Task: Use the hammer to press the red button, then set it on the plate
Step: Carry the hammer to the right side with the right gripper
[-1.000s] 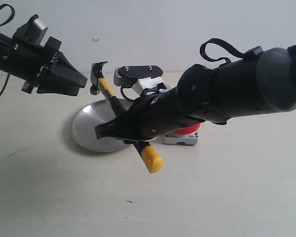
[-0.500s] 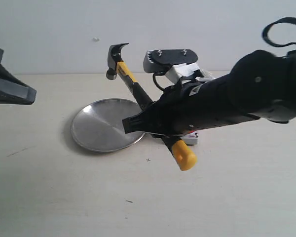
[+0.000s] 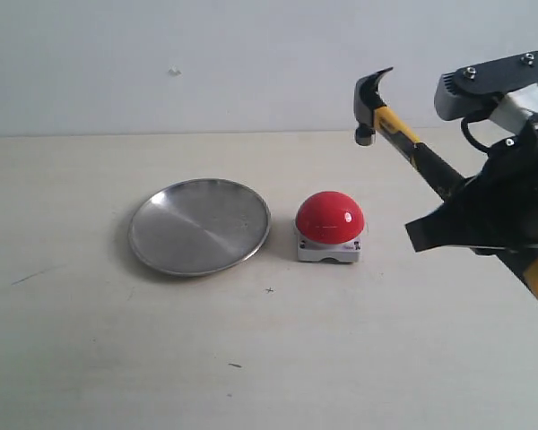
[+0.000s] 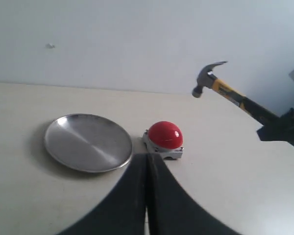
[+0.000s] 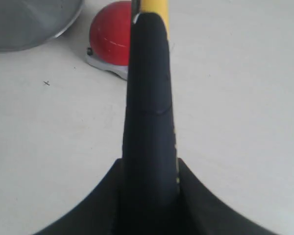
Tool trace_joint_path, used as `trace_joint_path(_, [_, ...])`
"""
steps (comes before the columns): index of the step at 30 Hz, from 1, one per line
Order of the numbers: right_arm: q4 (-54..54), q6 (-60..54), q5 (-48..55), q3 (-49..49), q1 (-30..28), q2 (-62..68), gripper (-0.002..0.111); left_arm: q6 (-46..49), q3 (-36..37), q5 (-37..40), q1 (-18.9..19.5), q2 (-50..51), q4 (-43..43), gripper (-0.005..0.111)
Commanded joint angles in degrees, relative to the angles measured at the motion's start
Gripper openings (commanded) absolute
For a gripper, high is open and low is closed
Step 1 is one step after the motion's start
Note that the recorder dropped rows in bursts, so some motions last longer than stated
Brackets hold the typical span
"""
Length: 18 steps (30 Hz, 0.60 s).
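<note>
The hammer [image 3: 428,162] hangs tilted in the air at the right. Its dark head [image 3: 371,97] is up, above and right of the red button [image 3: 330,218]. My right gripper [image 3: 450,220] is shut on the black part of its handle [image 5: 148,98], and the yellow end runs off the frame's right edge. The red button sits on its grey base, just right of the silver plate [image 3: 199,226], which holds nothing. My left gripper [image 4: 147,156] is shut with nothing in it and looks at plate [image 4: 87,142] and button [image 4: 165,134] from the near side. It is out of the exterior view.
A plain pale wall stands behind the beige tabletop [image 3: 251,358]. Small dark specks [image 3: 236,365] mark the table in front of the plate.
My right arm has swung right and up with the hammer, uncovering the plate and button. My left arm has left the exterior view to the left, and its gripper has shut.
</note>
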Motion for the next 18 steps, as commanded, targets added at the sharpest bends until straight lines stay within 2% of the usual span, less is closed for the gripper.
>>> trace_joint_path(1, [-0.55,2.36,1.72,0.01,-0.25,-2.64,0.0,-4.75,0.18,-2.94,0.08,-1.85,2.34,0.0])
trace_joint_path(10, [-1.8,6.34,-3.34,5.83,-0.25,-9.56,0.0,-3.4,6.89,-11.68,0.08,-1.85,-5.46,0.0])
trace_joint_path(15, [-1.8,6.34,-3.07,5.83,-0.25,-10.26,0.0,-1.94,16.8,-28.33,0.08,-1.85,-5.51,0.0])
trace_joint_path(18, [-1.8,6.34,-3.34,5.86,-0.25,-10.27,0.0,-0.13,20.84,-34.99,0.08,-1.85,-5.51,0.0])
